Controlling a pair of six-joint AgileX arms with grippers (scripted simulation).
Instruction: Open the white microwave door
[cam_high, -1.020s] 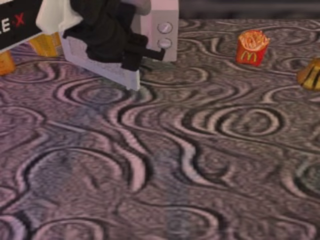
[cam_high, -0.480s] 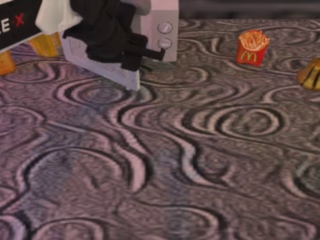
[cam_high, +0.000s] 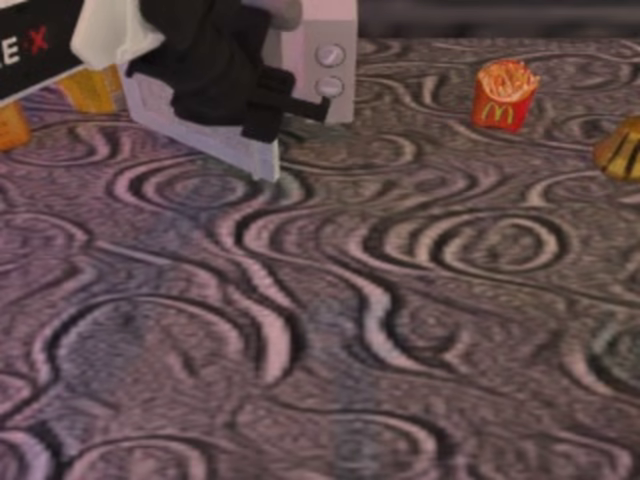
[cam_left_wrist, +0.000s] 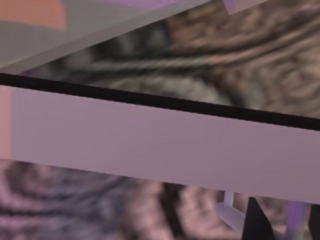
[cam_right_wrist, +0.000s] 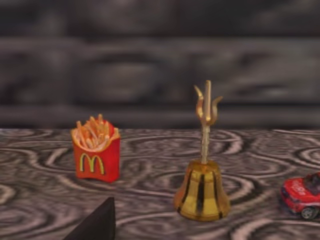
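The white microwave stands at the table's far left-centre, its two round knobs facing the camera. Its door stands swung out from the front, slanting toward the near right. My left gripper hovers over the door's top, black against the white body. In the left wrist view the door crosses the picture as a pale band, and my left gripper's dark finger tips show below it. My right arm is out of the top view; only a dark corner of its gripper shows.
A red fries carton stands right of the microwave. A gold bell sits at the right edge, a red toy car beside it. Yellow-orange objects lie at the far left, under my left arm.
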